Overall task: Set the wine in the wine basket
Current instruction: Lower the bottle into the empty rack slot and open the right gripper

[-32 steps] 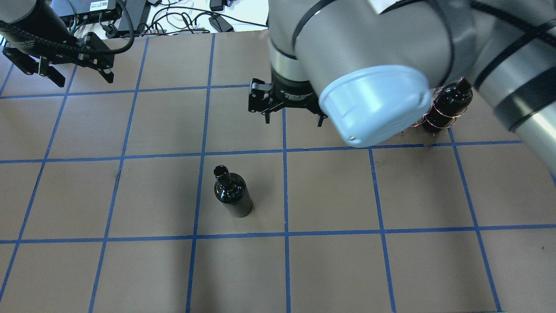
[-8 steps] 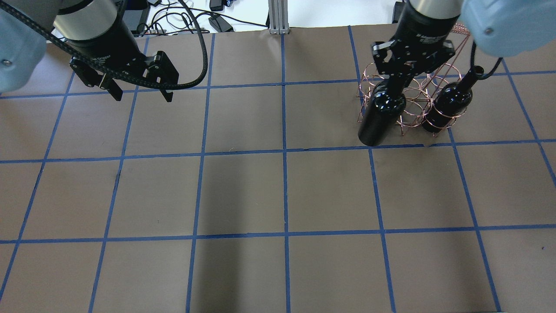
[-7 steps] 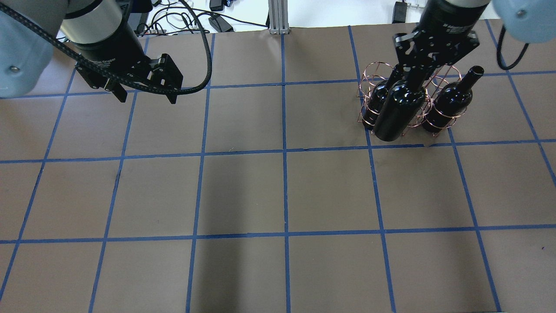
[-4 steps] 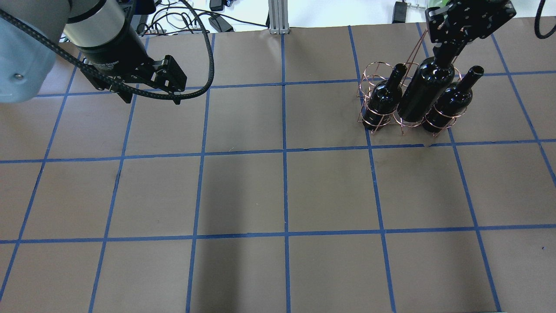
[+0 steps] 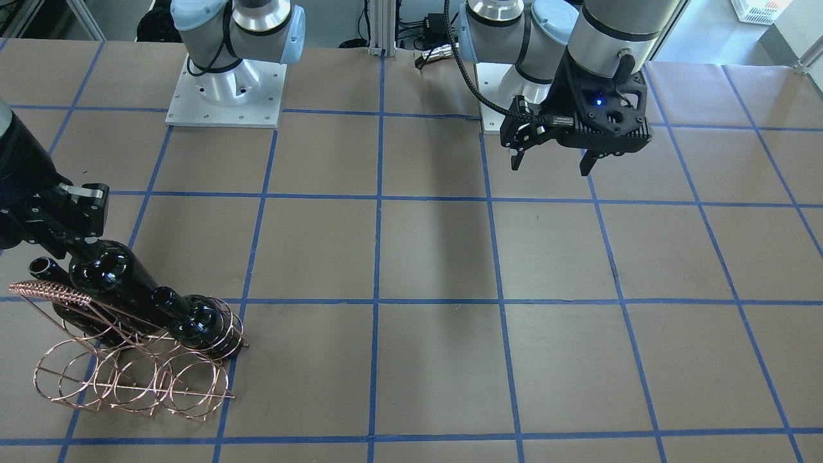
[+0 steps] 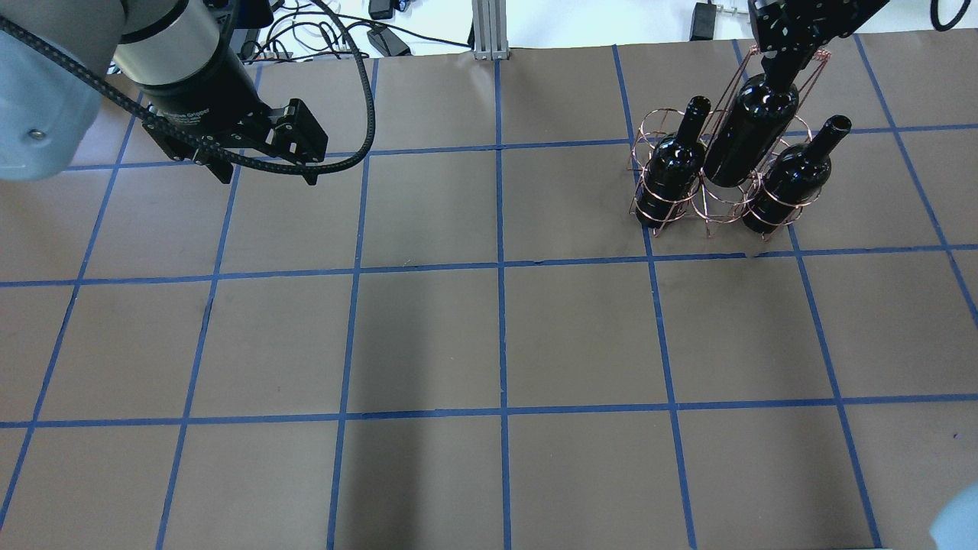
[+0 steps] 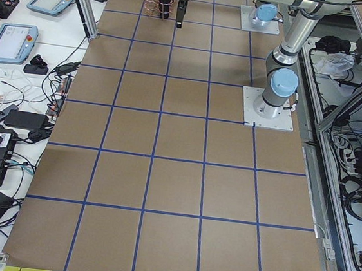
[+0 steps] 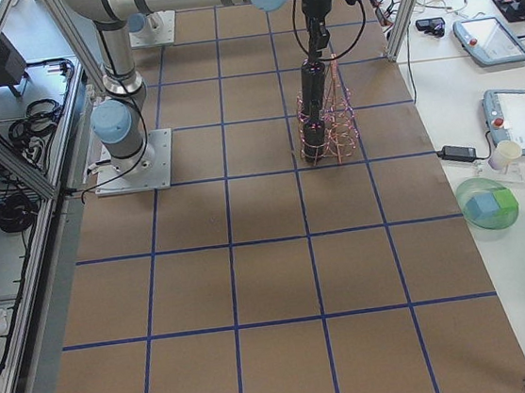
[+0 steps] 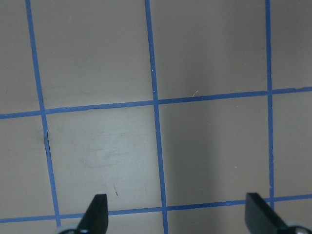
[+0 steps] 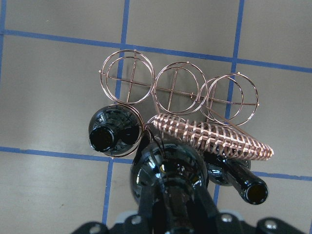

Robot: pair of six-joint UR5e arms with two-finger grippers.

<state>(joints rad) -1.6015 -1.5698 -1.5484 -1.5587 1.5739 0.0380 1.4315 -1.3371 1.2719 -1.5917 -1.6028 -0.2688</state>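
My right gripper [image 6: 787, 55] is shut on the neck of a glossy black wine bottle [image 6: 751, 134] and holds it upright over the middle of the copper wire wine basket [image 6: 717, 200]. It shows in the front view [image 5: 109, 273] and the right wrist view [image 10: 168, 178]. Its lower end is between two more bottles, one at the left [image 6: 672, 172] and one at the right [image 6: 791, 179] of the basket. I cannot tell whether it rests on the bottom. My left gripper [image 6: 267, 162] is open and empty over the far left of the table.
The basket's coiled handle bar [image 10: 214, 135] lies right beside the held bottle's shoulder. Three empty loops [image 10: 178, 90] form the basket's other row. Cables and devices [image 6: 328, 30] lie beyond the table's far edge. The brown table with blue grid lines [image 6: 497, 344] spreads in front.
The right gripper picked the bottle up from mid-table and carried it to the basket. In the last half second it shifted farther back, lining up between the two bottles. The left gripper moved a short way to the right.
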